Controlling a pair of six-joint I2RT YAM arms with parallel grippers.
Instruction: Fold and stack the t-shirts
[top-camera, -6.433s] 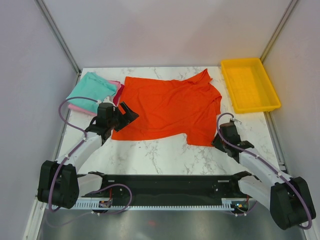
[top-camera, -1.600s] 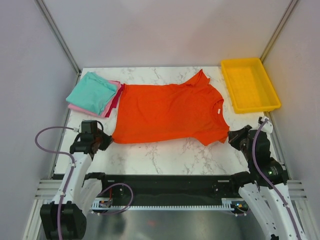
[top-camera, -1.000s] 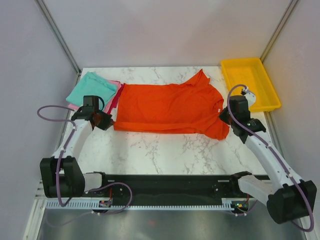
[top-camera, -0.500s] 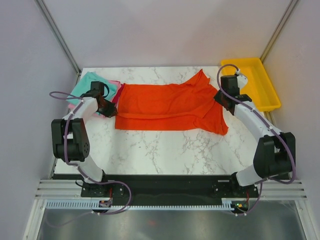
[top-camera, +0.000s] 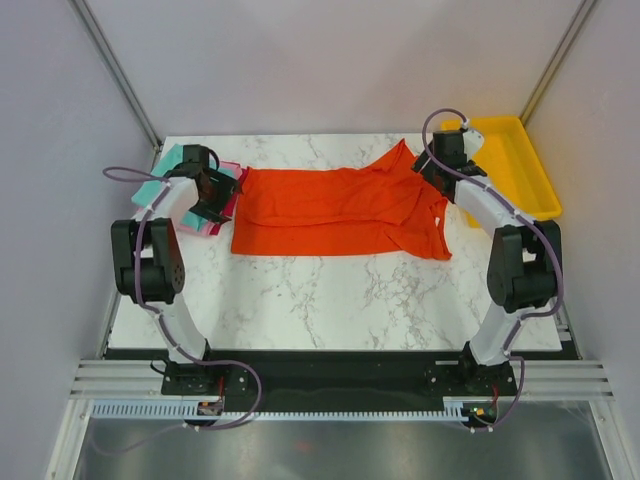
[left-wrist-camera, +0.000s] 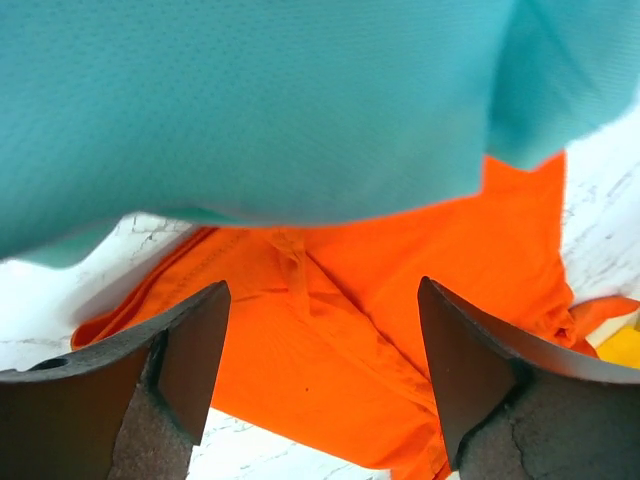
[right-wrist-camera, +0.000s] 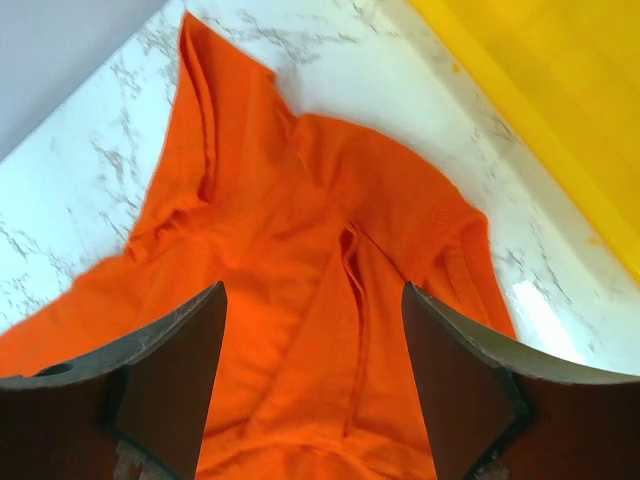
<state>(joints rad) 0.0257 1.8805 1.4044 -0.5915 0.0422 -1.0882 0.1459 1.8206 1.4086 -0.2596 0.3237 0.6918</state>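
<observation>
Spread wide and holding nothing at either end of the orange-red t-shirt (top-camera: 335, 205), lying half-folded on the table (top-camera: 330, 290) with its long axis running from left gripper (left-wrist-camera: 320, 295) to right gripper (right-wrist-camera: 313, 295), equally near both.

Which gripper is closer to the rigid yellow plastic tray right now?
Right. The right gripper hovers over the collar end of the orange-red t-shirt, beside the yellow plastic tray; the left gripper is across the table at the folded teal t-shirt.
</observation>
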